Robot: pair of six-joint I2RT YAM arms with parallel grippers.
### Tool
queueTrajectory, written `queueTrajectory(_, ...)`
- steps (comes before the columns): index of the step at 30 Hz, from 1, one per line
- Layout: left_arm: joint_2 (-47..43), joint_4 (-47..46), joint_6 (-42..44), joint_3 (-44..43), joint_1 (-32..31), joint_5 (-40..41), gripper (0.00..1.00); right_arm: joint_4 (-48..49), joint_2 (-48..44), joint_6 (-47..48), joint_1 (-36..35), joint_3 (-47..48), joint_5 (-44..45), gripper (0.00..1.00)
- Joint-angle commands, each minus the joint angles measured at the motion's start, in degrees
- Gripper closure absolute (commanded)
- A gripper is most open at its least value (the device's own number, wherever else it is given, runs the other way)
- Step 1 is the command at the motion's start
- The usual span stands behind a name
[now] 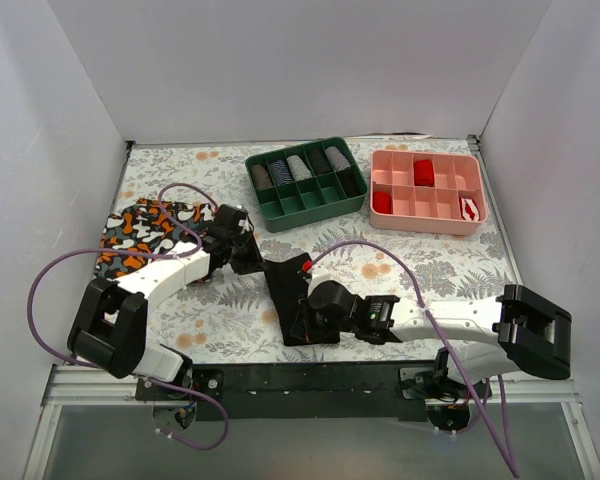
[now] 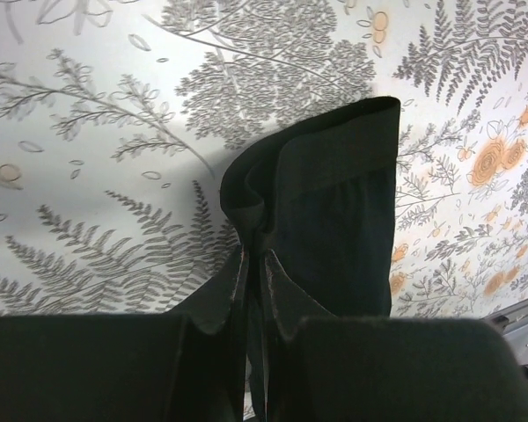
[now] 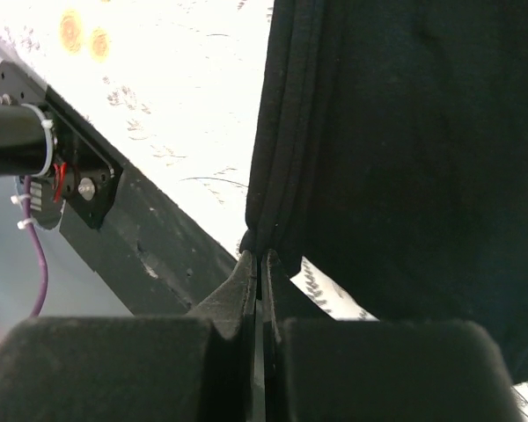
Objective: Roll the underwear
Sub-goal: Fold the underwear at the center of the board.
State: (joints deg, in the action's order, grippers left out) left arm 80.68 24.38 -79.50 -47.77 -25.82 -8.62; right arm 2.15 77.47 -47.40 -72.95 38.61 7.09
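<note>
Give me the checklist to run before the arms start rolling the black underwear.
1. Left gripper shut on an edge of the black underwear: ok.
2. Right gripper shut on another edge of it: ok.
3. Black underwear apart from the camouflage underwear: ok.
4. Black underwear apart from the green tray and the pink tray: ok.
5. Fabric lying flat between the grippers: not ok; it is folded and bunched at the left gripper.
6. Whole garment resting on the table: not ok; the grippers hold its edges up.
</note>
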Motion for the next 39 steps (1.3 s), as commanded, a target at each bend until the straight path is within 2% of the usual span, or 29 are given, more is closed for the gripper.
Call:
queueTrajectory(1,2.1,-0.56,-0.3,-3.99,-2.03,1.77,1.0,4.87,-3.29,-2.44,1.05,-3.35,-0.24,0.99)
queueTrajectory(7,1.94,0.75,-1.09,-5.41,-3.97,5.54,1.0,5.41,-4.79,-1.22,2.2,-4.86,-0.85,0.99)
queueTrajectory(11,-0.96,2.51,-1.62,-3.65,-3.53,7.92,1.0,2.51,-1.54,4.23,2.02,1.97,-5.05,0.99)
queueTrajectory(17,-6.66,4.18,-1.0,2.15,1.73,7.92,1.0,-3.89,7.95,10.47,-1.49,13.4,-10.69,0.99)
queueTrajectory(23,-12.3,8.92,0.31,3.21,5.25,9.66,1.0,-4.09,13.14,11.27,-3.87,19.83,-14.56,0.99)
queueTrajectory(39,-5.98,7.44,2.33,-3.38,3.94,4.15,1.0,0.66,1.46,-1.02,-2.46,5.96,-1.38,0.99)
